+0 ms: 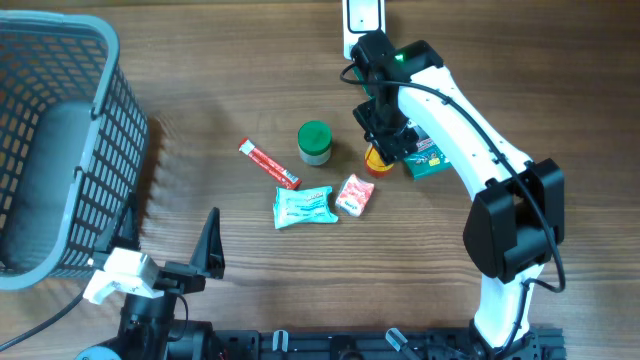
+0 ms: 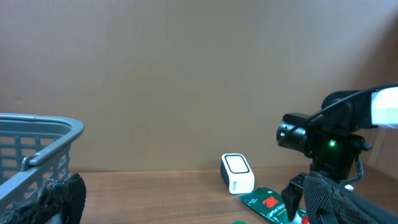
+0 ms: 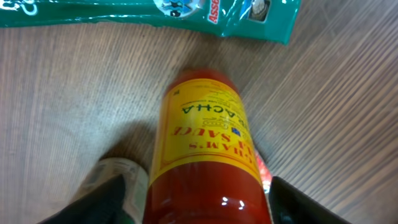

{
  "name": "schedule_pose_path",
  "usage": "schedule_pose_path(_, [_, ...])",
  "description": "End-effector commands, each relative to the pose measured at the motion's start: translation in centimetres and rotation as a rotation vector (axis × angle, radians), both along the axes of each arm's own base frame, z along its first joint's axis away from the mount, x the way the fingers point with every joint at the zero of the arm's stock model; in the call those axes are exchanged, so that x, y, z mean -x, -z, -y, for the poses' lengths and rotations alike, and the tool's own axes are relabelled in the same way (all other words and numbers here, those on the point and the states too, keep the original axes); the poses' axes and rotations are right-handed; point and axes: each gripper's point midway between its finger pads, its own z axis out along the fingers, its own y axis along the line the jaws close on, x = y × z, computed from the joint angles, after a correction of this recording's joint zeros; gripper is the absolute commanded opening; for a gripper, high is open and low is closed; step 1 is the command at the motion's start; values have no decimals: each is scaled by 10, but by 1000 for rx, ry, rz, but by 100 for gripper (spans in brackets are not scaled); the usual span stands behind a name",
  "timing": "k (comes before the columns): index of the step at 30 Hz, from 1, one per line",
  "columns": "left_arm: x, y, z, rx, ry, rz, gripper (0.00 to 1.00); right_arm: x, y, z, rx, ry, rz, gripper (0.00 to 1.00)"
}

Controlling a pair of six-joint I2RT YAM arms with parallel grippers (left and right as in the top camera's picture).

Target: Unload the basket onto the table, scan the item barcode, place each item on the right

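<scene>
The sauce bottle [image 3: 205, 162] is crowded by the green packet [image 1: 430, 162] on one side and the green-capped jar [image 1: 315, 142] on the other; bare worktop [image 1: 220, 70] is left toward the basket [image 1: 118, 130].

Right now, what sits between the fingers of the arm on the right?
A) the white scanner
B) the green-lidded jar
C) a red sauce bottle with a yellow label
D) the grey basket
C: the right wrist view shows the sauce bottle between the fingers of the right gripper.
</scene>
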Motion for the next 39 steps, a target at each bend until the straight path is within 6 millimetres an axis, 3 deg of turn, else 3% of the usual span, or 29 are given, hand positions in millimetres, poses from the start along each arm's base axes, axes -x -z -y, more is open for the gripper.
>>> schedule_pose_path(1, [2,0,1,9,8,6,100,7,27,9,55,-55,-62,53])
schedule_pose_path(4, [2,0,1,9,8,6,100,4,25,8,48,-166,-49,36])
schedule_pose_path(6, [2,0,1,9,8,6,100,2,24,8,44,-263,-42,30])
schedule_pose_path(9, [2,0,1,9,8,6,100,-6,17,10,34,-435,-19,26])
schedule_pose_path(14, [2,0,1,9,8,6,100,-23,-11,15,31,-796,50,28])
schedule_pose_path(19, [2,0,1,9,8,6,100,-22,-23,15,32,-1233,61,39])
schedule_pose_path(23, [2,-1,1,9,8,6,100,-18,-23,13,33,-1408,48,42])
schedule_pose_path(32, [2,0,1,9,8,6,100,-16,-22,1,-17,-1428,79,56])
schedule_pose_path(39, [2,0,2,9,16,6,100,-14,-22,2,-20,-1429,69,97])
